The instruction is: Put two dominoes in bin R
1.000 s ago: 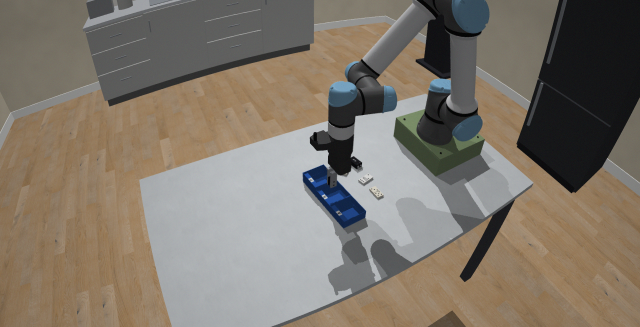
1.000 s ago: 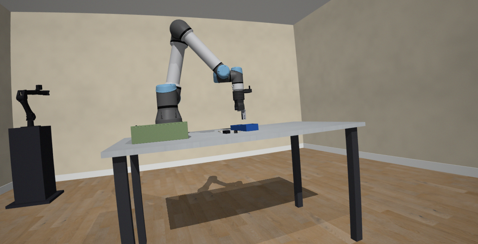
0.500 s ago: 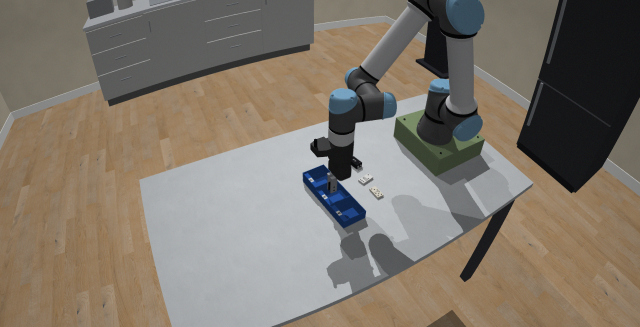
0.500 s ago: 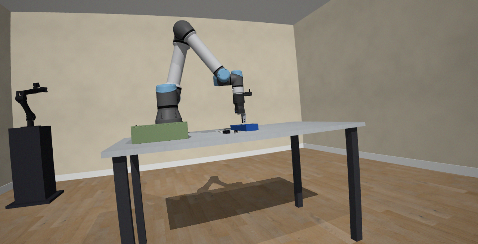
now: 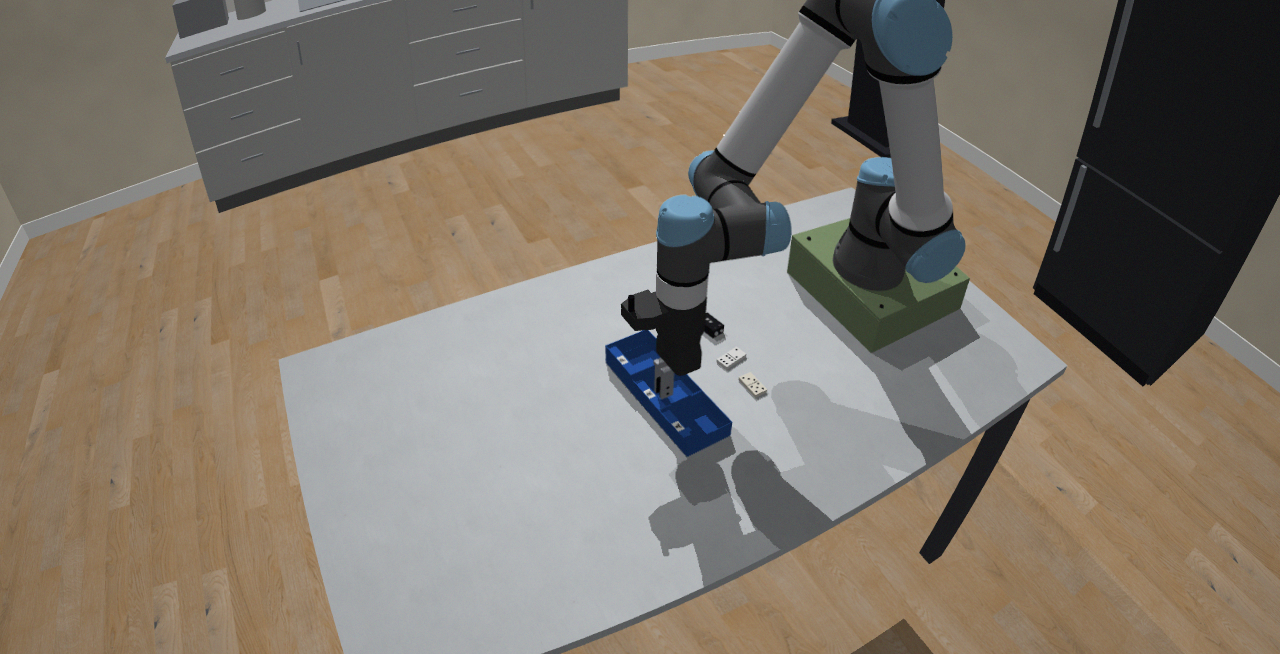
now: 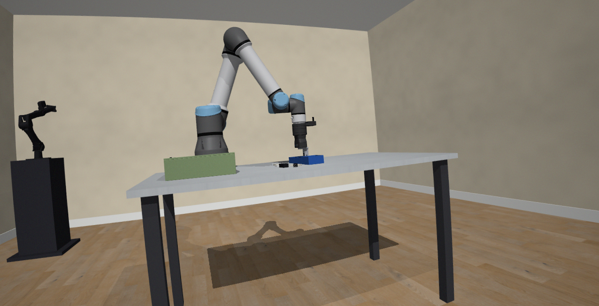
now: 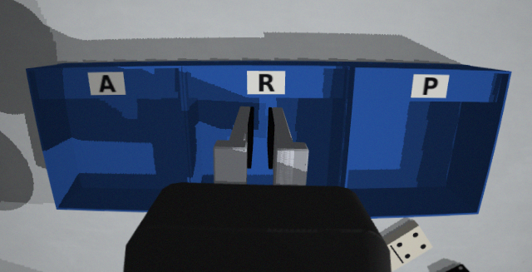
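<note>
A blue tray (image 5: 668,398) with three bins marked A (image 7: 106,83), R (image 7: 266,82) and P (image 7: 430,86) lies on the table; no domino shows in any of the bins. My gripper (image 7: 260,125) hangs fingers down in the R bin, the fingertips below its rim; it also shows in the top view (image 5: 663,384) and the exterior view (image 6: 305,151). The fingers stand close together with only the blue bin floor showing in the narrow gap, so they hold nothing. Two cream dominoes (image 5: 731,358) (image 5: 752,385) and a black domino (image 5: 713,325) lie on the table beside the tray, towards the arm's base.
The arm's green base block (image 5: 877,292) stands at the table's far right corner. In the wrist view one cream domino (image 7: 405,244) and a dark piece (image 7: 451,269) lie just outside the P bin's near wall. My wrist hides the table right behind the tray.
</note>
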